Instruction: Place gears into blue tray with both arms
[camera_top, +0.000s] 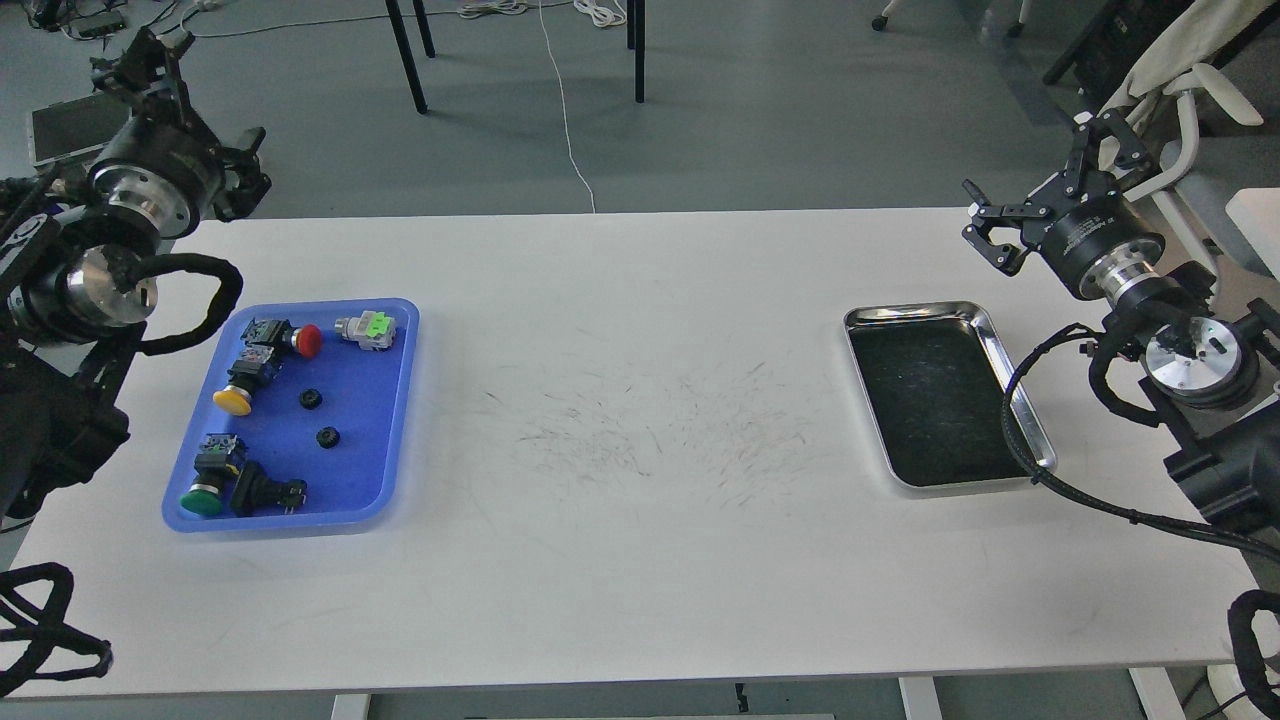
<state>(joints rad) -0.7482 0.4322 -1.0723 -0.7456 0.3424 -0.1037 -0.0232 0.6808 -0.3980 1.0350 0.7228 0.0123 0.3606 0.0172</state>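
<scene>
Two small black gears (311, 398) (327, 436) lie loose in the middle of the blue tray (372, 462), which sits on the left of the white table. My left gripper (198, 95) is raised behind the table's far left corner, well away from the tray. It is open and holds nothing. My right gripper (1042, 188) hovers over the table's far right corner. It is open too, with nothing between its fingers.
The blue tray also holds red (308, 341), yellow (232, 401) and green (202, 501) push-button switches, a green-and-grey one (366, 328) and a black one (265, 492). A steel tray (920, 309) with a dark inside lies at the right. A grey crate (70, 125) stands on the floor behind.
</scene>
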